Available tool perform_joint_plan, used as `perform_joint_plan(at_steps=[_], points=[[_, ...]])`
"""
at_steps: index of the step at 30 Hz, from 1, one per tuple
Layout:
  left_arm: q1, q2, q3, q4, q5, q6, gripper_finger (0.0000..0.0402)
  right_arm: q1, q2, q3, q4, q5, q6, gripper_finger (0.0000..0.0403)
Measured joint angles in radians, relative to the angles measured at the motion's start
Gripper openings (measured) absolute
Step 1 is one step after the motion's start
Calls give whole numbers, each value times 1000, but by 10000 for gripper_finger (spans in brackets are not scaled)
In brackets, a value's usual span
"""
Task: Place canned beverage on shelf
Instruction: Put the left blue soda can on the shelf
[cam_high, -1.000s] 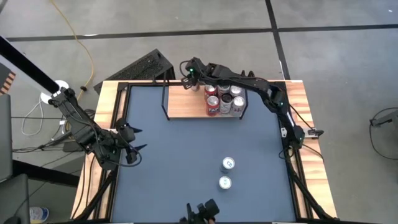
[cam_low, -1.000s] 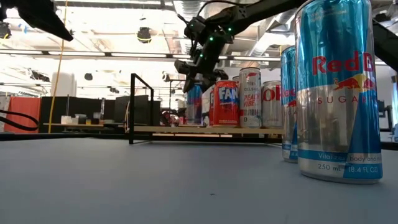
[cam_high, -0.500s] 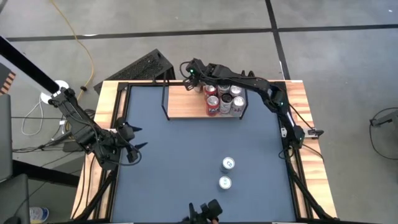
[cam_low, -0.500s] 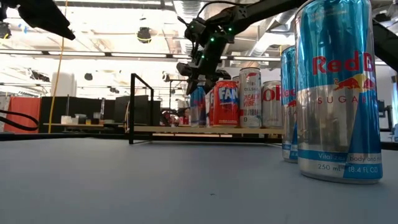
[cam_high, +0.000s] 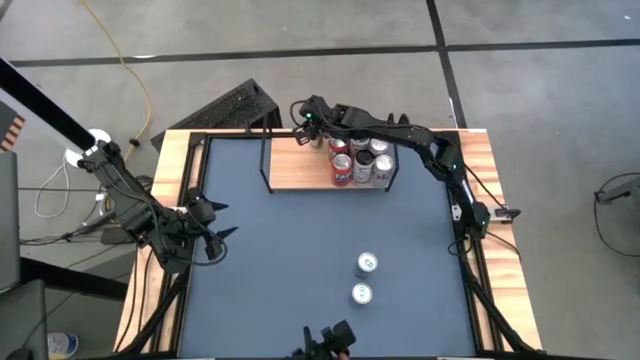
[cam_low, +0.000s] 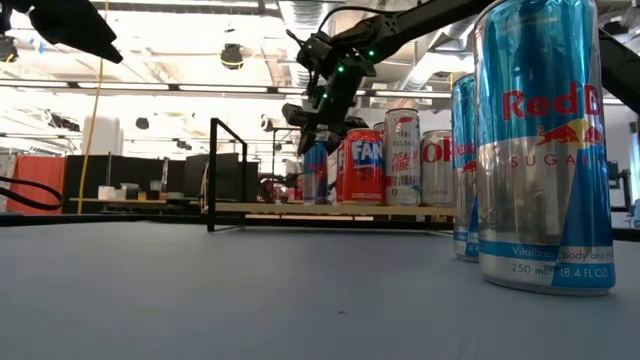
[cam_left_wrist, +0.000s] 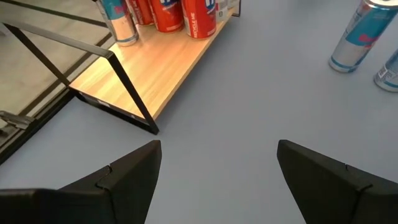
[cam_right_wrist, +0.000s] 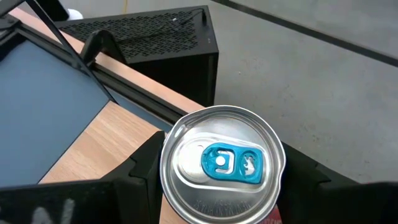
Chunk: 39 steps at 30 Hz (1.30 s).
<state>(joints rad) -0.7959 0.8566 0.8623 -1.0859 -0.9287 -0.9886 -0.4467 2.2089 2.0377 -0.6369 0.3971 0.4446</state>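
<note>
From my station: the left gripper (cam_high: 213, 237) waits well to the left of the shelf (cam_high: 300, 172), over the bench (cam_high: 300, 260), jaws spread and empty. The right gripper (cam_high: 307, 125) sits at the shelf's rear edge, beside the cans grouped at its right end. Its jaws flank an upright blue Red Bull can (cam_right_wrist: 219, 163), which stands directly between them on the shelf; I cannot tell whether they press it. In my judgement, release and a straight upward withdrawal remain.
</note>
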Motion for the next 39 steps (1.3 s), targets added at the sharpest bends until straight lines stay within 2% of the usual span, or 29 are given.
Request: perform_joint_plan(at_steps=[16, 28, 39], points=[[0, 0, 0, 0, -2, 10, 311, 2, -2, 0, -78, 42, 37, 227], [0, 0, 0, 0, -3, 11, 311, 4, -2, 0, -82, 26, 18, 231], [0, 0, 0, 0, -12, 10, 311, 3, -51, -3, -82, 10, -50, 270]])
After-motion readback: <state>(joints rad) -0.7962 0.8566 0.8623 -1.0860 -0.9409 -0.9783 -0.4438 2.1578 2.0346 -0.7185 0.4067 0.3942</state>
